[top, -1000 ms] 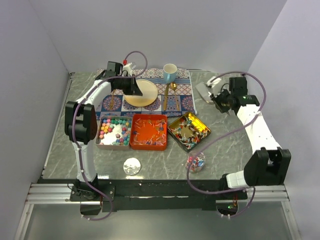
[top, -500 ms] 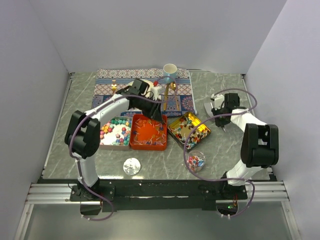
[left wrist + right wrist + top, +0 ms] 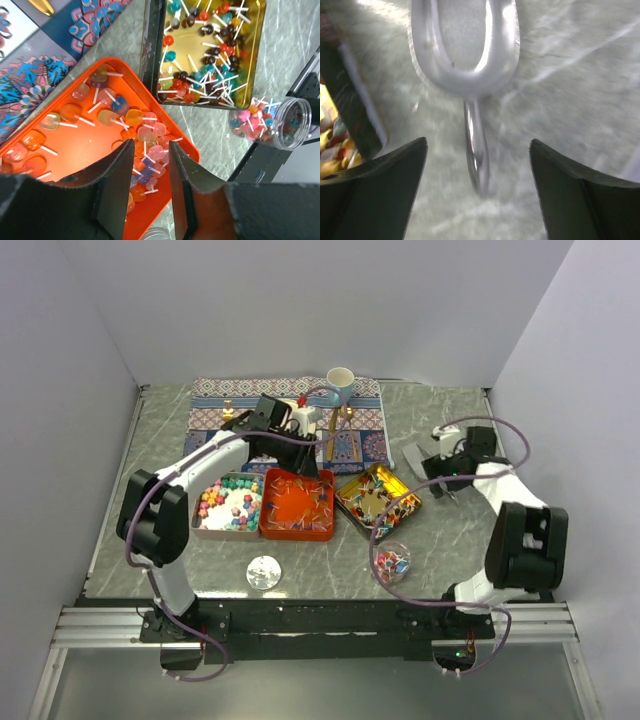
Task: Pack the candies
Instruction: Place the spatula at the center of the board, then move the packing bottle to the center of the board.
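The candies lie in three open tins: pastel lumps in the left tin (image 3: pixel 228 502), stick candies in the orange tin (image 3: pixel 297 502) (image 3: pixel 75 125), and mixed ones in the gold tin (image 3: pixel 378 498) (image 3: pixel 250 30). A clear jar (image 3: pixel 392 562) (image 3: pixel 272 122) stands upright with several candies inside. My left gripper (image 3: pixel 303 448) (image 3: pixel 151 145) hovers over the orange tin, open, with nothing between its fingers. My right gripper (image 3: pixel 432 465) (image 3: pixel 477 145) stands wide open on either side of a silver scoop's handle (image 3: pixel 476 150). The scoop (image 3: pixel 413 455) rests on the table.
A patterned mat (image 3: pixel 365 445) covers the back of the table, with a blue-and-white cup (image 3: pixel 340 385) and a gold spoon (image 3: pixel 333 430) on it. The jar's lid (image 3: pixel 264 572) lies near the front edge. Grey walls close in on both sides.
My left arm swung from the mat towards the tins and its jaws opened. My right gripper came nearer, dropped to the table and opened round the scoop.
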You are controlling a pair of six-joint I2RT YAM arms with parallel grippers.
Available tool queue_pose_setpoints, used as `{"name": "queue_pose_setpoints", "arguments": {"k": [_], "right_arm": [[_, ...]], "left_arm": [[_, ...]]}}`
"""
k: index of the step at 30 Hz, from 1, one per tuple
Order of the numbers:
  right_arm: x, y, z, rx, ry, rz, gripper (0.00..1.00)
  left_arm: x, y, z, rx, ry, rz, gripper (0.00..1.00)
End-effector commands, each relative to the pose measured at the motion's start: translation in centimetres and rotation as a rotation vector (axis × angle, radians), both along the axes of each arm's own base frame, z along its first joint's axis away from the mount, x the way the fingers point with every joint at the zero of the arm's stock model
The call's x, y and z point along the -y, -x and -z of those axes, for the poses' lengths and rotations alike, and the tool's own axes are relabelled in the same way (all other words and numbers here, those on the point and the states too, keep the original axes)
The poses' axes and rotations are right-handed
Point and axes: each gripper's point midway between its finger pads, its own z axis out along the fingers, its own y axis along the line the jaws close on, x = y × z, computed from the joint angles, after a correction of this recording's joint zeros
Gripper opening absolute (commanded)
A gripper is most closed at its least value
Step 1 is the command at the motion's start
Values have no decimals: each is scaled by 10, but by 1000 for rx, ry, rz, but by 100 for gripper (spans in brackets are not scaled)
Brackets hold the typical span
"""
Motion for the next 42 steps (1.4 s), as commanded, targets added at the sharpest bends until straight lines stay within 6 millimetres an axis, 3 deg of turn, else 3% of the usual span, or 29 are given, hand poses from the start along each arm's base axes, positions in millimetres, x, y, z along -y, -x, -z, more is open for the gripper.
{"name": "queue_pose_setpoints", "arguments": {"k": [1, 2, 3, 4, 5, 6, 7, 8, 11, 16, 20, 24, 27, 32, 36, 42], "right_arm": [[-13, 32, -56, 130, 15, -308, 84], [-19, 51, -48, 117, 28, -396, 76], [-25, 64, -59, 164, 68, -486, 69], [-34, 86, -53, 150, 112, -671, 59], [-40, 105, -41, 128, 124, -759, 24], [-44, 116, -42, 146, 165, -834, 7], [-47, 132, -33, 130, 209, -968, 0], [-49, 147, -16, 89, 227, -1035, 0], [-50, 177, 9, 29, 308, -1321, 0], [-67, 187, 27, 111, 339, -1643, 0], [-87, 186, 25, 174, 285, -1826, 0], [-115, 176, 13, 323, 255, -1934, 0], [-132, 179, 0, 365, 208, -2012, 0], [-161, 195, -15, 425, 89, -2119, 0], [-178, 199, -22, 481, 40, -2151, 0], [-199, 201, -29, 484, -33, -2151, 0]], "left_arm": [[-10, -18, -53, 134, 69, -74, 38], [-15, -21, -54, 138, 75, -93, 38], [-26, -26, -57, 142, 82, -123, 37], [-34, -26, -51, 126, 77, -142, 34], [-41, -31, -49, 128, 79, -162, 32], [-55, -38, -47, 125, 75, -200, 30], [-63, -39, -40, 112, 67, -220, 28], [-70, -42, -36, 111, 63, -237, 27], [-94, -51, -20, 101, 26, -307, 21], [-125, -58, 1, 135, -120, -370, 27], [-137, -67, 3, 137, -144, -395, 30], [-152, -79, 6, 139, -151, -439, 30], [-157, -81, 1, 146, -146, -442, 29], [-163, -78, 1, 125, -138, -464, 34], [-176, -71, -7, 130, -131, -501, 43], [-193, -63, -13, 118, -131, -522, 46]]}}
